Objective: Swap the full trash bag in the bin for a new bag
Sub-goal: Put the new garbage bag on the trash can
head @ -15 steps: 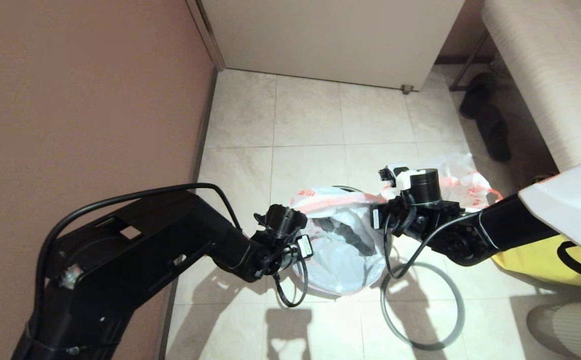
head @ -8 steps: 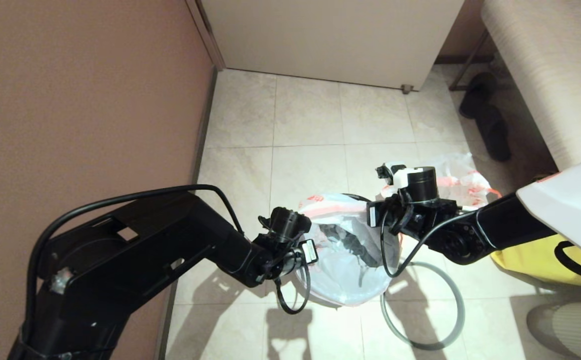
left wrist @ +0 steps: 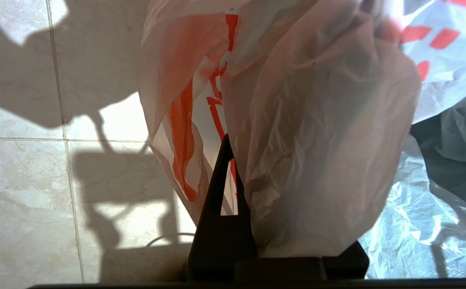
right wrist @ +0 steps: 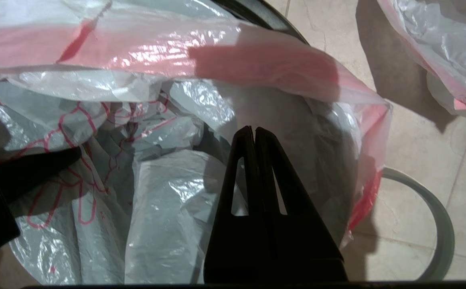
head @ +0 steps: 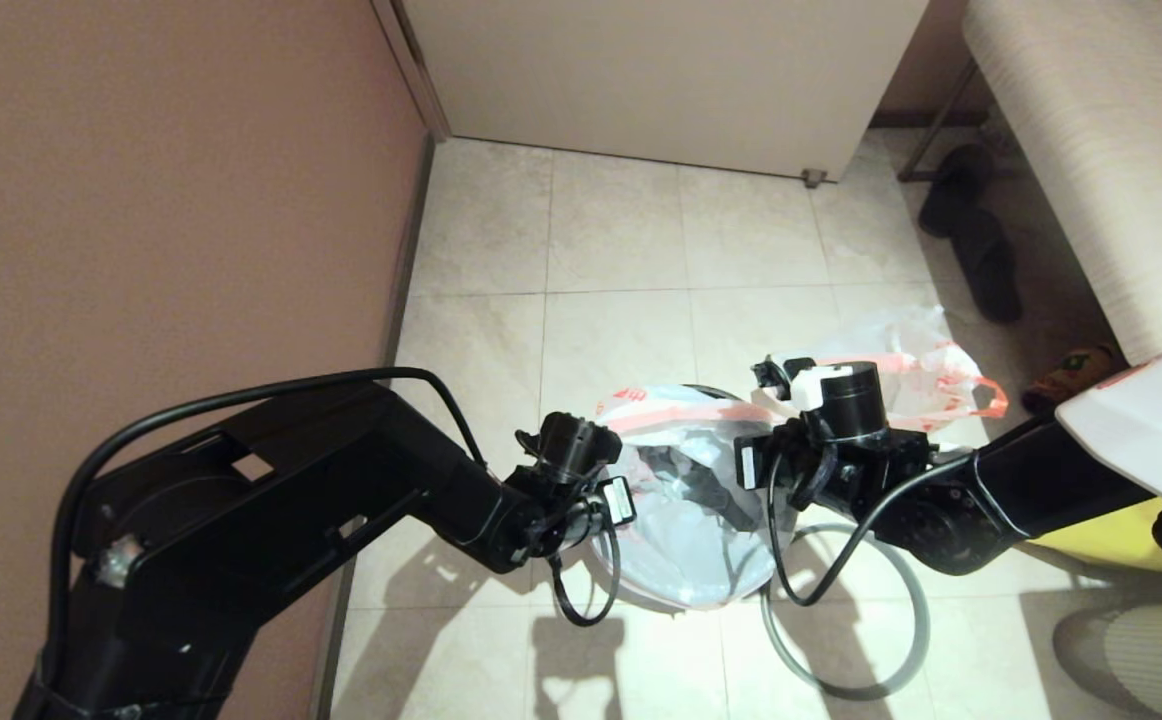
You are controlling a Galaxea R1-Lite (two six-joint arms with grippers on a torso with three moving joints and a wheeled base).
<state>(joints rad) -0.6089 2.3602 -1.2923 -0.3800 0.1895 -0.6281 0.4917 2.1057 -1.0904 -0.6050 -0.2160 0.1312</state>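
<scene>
A: What lies closest on the floor?
B: The grey hoop, flat on the tiles, just beside the bin's near right side and off the bin.

A: And the bin itself?
B: The bin stands on the tile floor near the brown wall's side; only a sliver of its black rim shows at the far edge, the rest draped by the new bag, whose pink-red band runs along the far rim.

A: Who has the bag?
B: The left gripper is clenched on a bunched fold of the new bag at the bin's left edge; film spills over its fingers in the left wrist view. The right gripper has its jaws pressed together, tips above the bag's open mouth near the right rim. I cannot tell whether any film is pinched between them.

A: Where is the full trash bag?
B: The full trash bag sits on the floor past the right arm, just beside the bin's far right.

A: Farther still?
B: A yellow fabric bag at the right edge, dark slippers by the bench, and a pale cabinet at the far end.
</scene>
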